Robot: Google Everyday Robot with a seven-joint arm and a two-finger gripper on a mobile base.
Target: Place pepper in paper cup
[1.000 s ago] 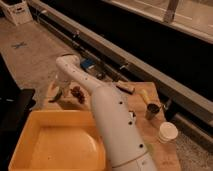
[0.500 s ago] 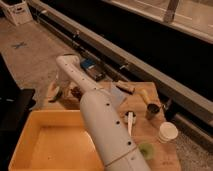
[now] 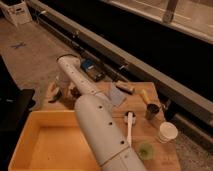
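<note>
White paper cup (image 3: 167,131), pincer (image 3: 61,93) seemingly far left

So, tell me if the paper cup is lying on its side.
No, the paper cup stands upright near the metal cup; the tool is at the table's far left.

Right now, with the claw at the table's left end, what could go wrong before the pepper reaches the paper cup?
1. The claw sits at the table's left end, where the arm blocks part of the view; I cannot make out the pepper, so the grasp may miss.
2. The paper cup stands far right near the table edge, beside the metal cup; the drop could tip it or hit the wrong cup.
</note>
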